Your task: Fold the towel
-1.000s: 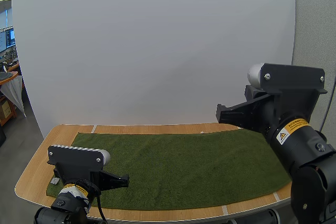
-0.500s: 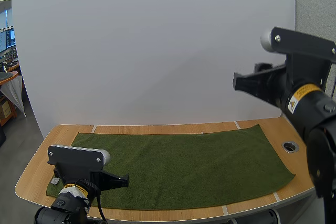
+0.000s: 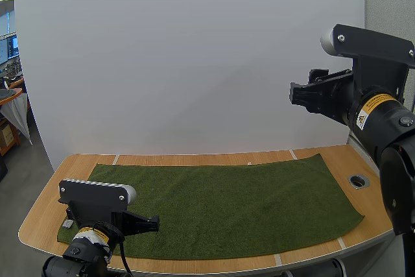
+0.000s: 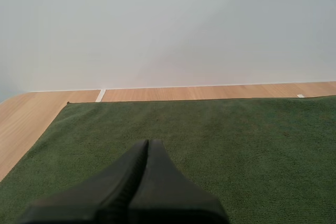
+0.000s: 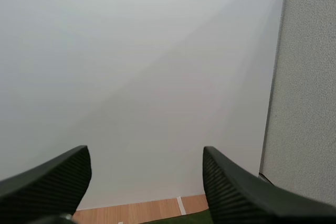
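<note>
White backdrop sheet [image 3: 194, 56] curves down onto the back of the wooden table [image 3: 40, 217]. Dark green towel [image 3: 227, 202] lies flat and fully spread on the table, single layer, no fold in it, covering most of the top. Its long back edge runs along the backdrop with a strip of bare wood between, and its near-right corner comes close to the table's front edge. On the right side the right arm [image 3: 382, 121] sits high above the table's right end, well clear of the towel, wrist roughly level and aimed at the backdrop. The right gripper [image 3: 303, 94] hangs in open air. Right wrist view: its two fingers [image 5: 50, 187] stand wide apart, ribbed faces inward, nothing between them, backdrop ahead, and a sliver of table and towel edge beneath. At the towel's near-left corner the left arm [image 3: 97, 209] sits low, wrist about level. The left gripper [image 3: 146, 224] is well above the cloth. Left wrist view: fingers [image 4: 126, 182] pressed together into one dark wedge, gripping nothing, tip aimed across the towel toward its back edge. The wedge doesn't touch the cloth. Round grommet hole [image 3: 357, 181] in the bare wood just beside the towel's right edge. Short white tape marks [image 3: 116, 159] on the wood near the back edge.
</note>
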`<action>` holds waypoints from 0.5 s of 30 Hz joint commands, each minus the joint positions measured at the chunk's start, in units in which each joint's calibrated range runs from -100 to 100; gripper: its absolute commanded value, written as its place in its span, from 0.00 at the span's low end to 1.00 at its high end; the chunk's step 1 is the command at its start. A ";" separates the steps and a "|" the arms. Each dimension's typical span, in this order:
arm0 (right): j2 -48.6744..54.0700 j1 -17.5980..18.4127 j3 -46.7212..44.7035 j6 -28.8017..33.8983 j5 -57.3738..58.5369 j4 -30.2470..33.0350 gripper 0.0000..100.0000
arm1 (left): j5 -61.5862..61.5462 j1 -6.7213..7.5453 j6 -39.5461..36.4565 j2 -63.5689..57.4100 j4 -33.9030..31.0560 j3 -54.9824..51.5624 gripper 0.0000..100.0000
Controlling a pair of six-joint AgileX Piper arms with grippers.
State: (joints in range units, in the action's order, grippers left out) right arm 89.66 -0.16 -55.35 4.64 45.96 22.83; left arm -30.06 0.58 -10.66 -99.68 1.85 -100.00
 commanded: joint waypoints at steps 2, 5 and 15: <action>0.00 -0.67 0.36 0.85 -1.00 1.25 1.00 | 0.48 0.16 -0.40 -0.32 0.58 0.00 0.00; -1.32 -2.06 0.36 3.34 -0.36 1.01 1.00 | 0.66 0.16 -0.40 -0.32 0.43 0.00 0.00; -19.06 -3.47 8.56 5.00 8.75 1.11 1.00 | 0.66 0.16 -0.40 -0.32 0.43 0.00 0.00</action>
State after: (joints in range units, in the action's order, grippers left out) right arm 75.83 -3.39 -50.13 8.98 51.45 23.33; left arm -30.06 0.58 -10.66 -99.68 1.85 -100.00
